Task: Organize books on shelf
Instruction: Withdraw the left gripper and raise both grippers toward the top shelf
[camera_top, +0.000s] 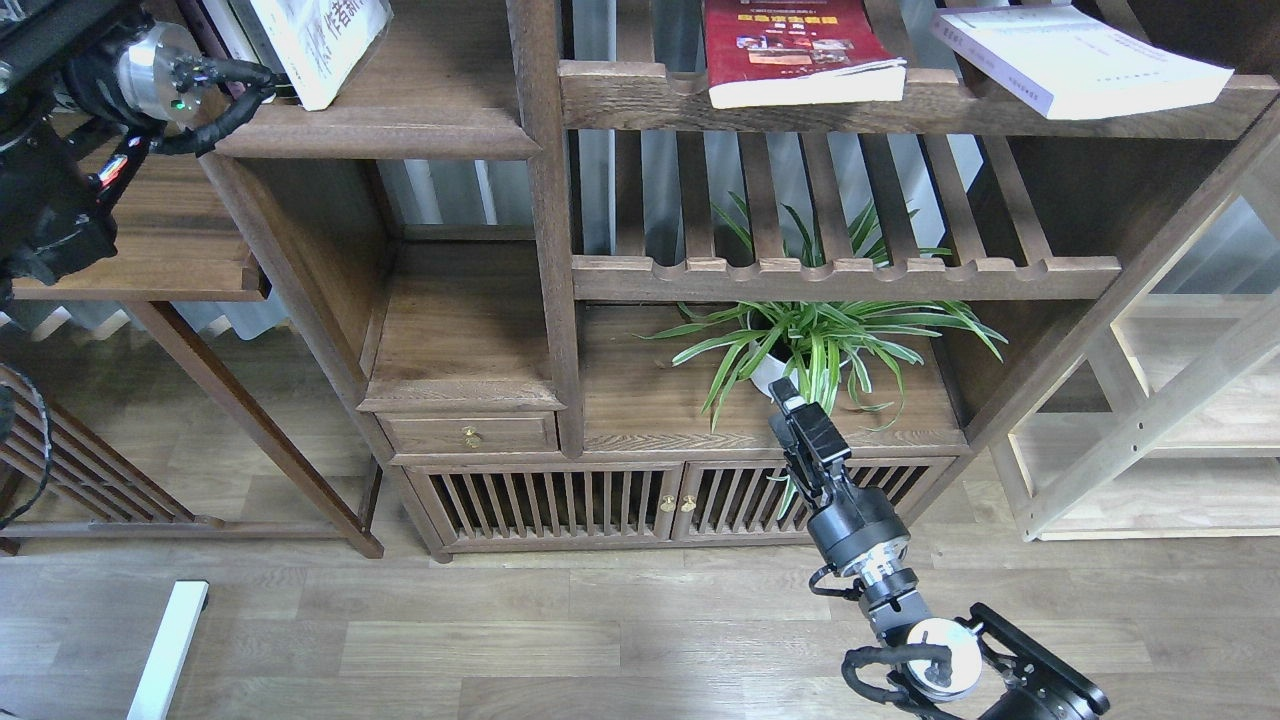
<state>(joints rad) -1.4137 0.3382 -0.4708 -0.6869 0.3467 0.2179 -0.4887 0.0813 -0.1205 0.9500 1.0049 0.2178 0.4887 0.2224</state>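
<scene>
1. Your landmark is the green plant, which sits low in the middle of the bookcase.
2. The white book with the big letters is far up and to the left of the plant. It stands on the shelf, the solid dark board with the round front edge, and it leans to one side.
3. The red book lies flat right above the plant, on a slatted rack. The thick pale book lies flat up and to the right of the plant, and one corner sticks out past the rack's front.
4. Your right tool hangs just below the plant, in front of its leaves. It holds nothing. It looks small and dark, so you cannot tell how wide it is.
5. Your left arm is far up and to the left of the plant, by the white book. Its tool runs out of the top of the view, so you cannot see it.
6. What could go wrong: I think the leaning white book may fall flat or slide off the shelf if the left arm bumps it.
7. I think the right tool may snag the leaves or tip the plant if you lift it straight up.
8. The pale book may drop if you knock the corner that sticks out.
</scene>
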